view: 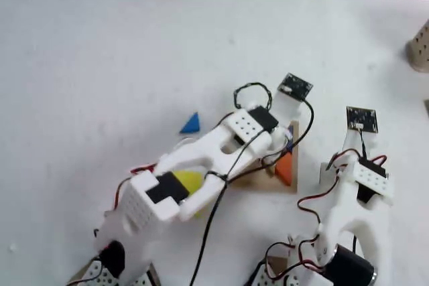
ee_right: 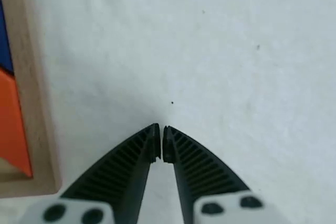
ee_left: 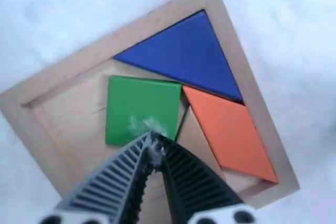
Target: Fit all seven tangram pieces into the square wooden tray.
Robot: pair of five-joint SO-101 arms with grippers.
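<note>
Jaws closed and empty on both arms, left jaws over the green square (ee_left: 142,108) in the tray (ee_left: 105,51), right jaws above bare surface (ee_right: 210,51) to its right; loose blue triangle (view: 191,124) left of the tray, judged light, rigid, thin, best pinched across its side faces.

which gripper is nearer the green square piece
Left. The left gripper is at the edge of the green square piece in the square wooden tray; the right gripper is over the white table outside it.
</note>
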